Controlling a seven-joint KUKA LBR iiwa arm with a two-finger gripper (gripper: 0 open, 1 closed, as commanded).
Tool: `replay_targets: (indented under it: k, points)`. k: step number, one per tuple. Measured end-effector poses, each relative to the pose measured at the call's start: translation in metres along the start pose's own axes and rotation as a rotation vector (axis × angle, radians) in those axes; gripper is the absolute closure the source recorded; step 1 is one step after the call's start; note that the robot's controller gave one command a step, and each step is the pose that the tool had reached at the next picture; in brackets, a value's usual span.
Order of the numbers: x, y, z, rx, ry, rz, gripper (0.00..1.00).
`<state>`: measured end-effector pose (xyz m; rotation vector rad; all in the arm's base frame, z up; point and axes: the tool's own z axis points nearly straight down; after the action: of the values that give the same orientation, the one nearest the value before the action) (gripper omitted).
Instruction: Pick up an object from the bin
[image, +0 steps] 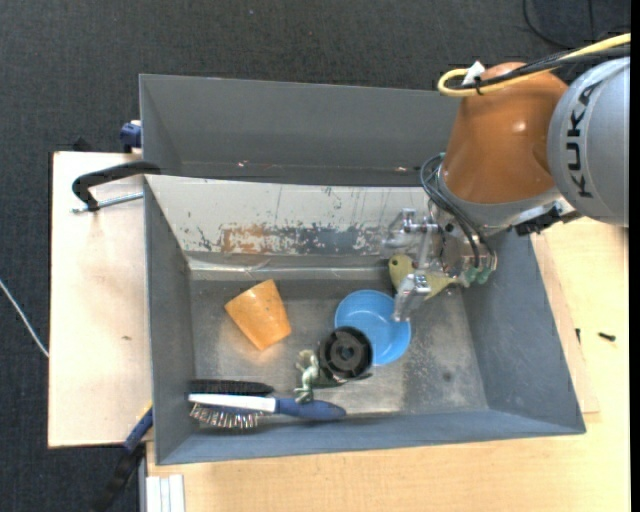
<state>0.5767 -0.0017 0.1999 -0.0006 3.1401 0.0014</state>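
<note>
Pick not done: claw (410, 292) is low in the bin (300, 110), at the 1 o'clock rim of the blue bowl (375, 325). I can't tell how wide it's open, and nothing is visibly in it. The bowl sits on the floor against a black round part (346, 354) at its 8 o'clock; grasp and lift are left.

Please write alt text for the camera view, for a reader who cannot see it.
The robot's gripper hangs over the rim of a blue cup in a grey metal bin. An orange cup, a black round part and a blue-handled brush lie nearby.
</note>
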Motion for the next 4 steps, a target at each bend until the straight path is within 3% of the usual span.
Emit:
replay_targets:
  k: [1,2,3,4]
  points:
    - [0.026,-0.009,0.1,0.0,-0.012,-0.072,0.0]
    - [0.047,0.031,0.063,-0.001,-0.006,0.108,0.0]
    - [0.06,0.096,0.124,0.01,-0.014,-0.029,0.0]
    - [0.06,0.098,0.124,0.003,-0.019,-0.02,1.0]
